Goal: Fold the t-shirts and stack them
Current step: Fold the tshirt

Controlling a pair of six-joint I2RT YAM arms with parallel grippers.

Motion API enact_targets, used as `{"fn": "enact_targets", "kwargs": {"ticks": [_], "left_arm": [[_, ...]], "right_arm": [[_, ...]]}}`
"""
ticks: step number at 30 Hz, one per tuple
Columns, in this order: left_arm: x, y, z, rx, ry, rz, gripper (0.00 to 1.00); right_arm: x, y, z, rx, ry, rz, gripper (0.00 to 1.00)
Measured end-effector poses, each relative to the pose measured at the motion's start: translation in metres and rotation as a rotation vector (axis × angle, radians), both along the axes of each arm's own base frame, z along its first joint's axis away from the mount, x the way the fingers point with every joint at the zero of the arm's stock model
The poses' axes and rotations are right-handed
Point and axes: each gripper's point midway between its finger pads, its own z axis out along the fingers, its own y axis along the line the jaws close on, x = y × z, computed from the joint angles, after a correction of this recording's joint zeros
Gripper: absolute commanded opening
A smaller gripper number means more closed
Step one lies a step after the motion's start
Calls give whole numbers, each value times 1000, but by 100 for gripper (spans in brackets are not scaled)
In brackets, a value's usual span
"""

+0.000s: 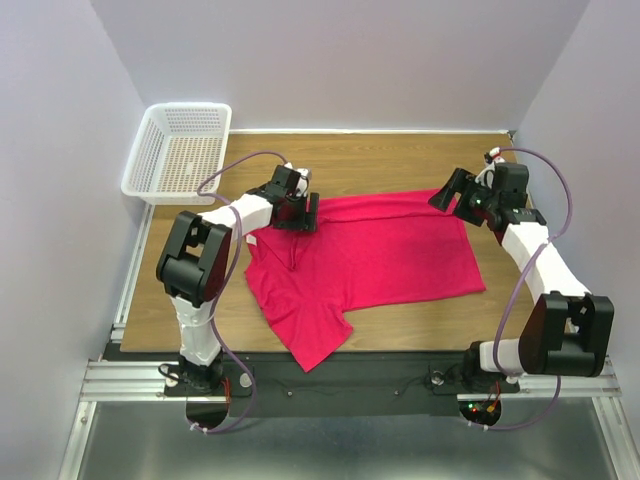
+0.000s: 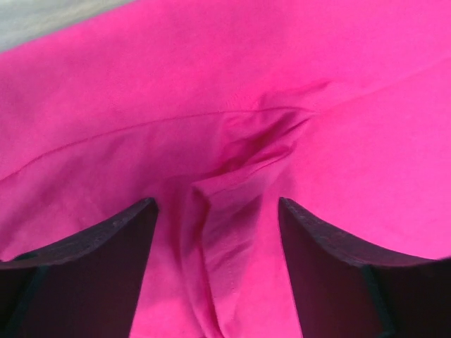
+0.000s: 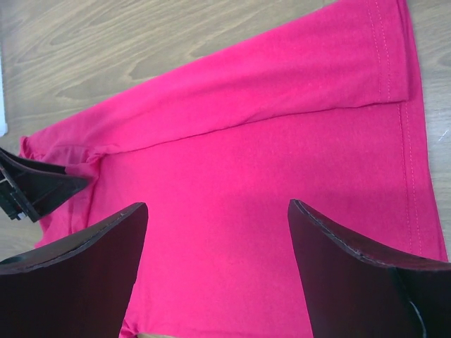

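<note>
Wooden table (image 1: 400, 160) carries the crimson t-shirt (image 1: 370, 255), spread at its centre with one part reaching past the near edge at 6 o'clock. At the shirt's 10 o'clock corner the left gripper (image 1: 298, 214) sits on the cloth, fingers wide, a raised pleat between them. At 2 o'clock the right gripper (image 1: 447, 196) hovers, fingers wide, holding nothing. A white mesh basket (image 1: 180, 150) stands at the table's 10 o'clock.

Crimson-pink cloth of the t-shirt (image 2: 338, 84) fills nearly the whole frame, with a thin seam (image 2: 106, 137) running across it and a sliver of pale surface (image 2: 42, 17) showing at the top left corner. The left gripper (image 2: 217, 204) hangs close over the fabric, its two dark fingers (image 2: 91, 260) spread wide. A raised, puckered fold (image 2: 232, 190) stands between them.
</note>
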Motion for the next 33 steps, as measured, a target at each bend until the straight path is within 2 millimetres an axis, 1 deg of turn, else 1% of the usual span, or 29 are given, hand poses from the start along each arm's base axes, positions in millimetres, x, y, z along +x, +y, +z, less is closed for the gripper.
{"fn": "enact_targets", "kwargs": {"ticks": [1,4,8,17,20,23,27,31,33], "left_arm": [[0,-2,2,-3,-4,-6,73],[1,-11,5,-13,-19,-30,70],[-6,-22,5,-14,-20,-62,70],[-19,-41,5,-14,-20,-112,68],[-28,-53,5,-14,-18,-146,68],[-44,-71,5,-12,-11,-195,68],[-60,-85,9,-16,-5,-230,68],[-66,-84,18,-37,-7,-227,68],[-69,-82,23,-44,-6,-221,67]], "right_arm": [[0,0,1,1,-2,1,87],[-1,1,3,1,-9,2,87],[-1,1,4,4,-11,4,87],[-2,3,4,11,-10,13,87],[-2,4,4,13,-10,16,87],[-3,4,5,15,-10,19,87],[-3,4,5,15,-10,20,87],[-3,5,4,20,-8,26,86],[-2,6,0,24,2,30,85]]}}
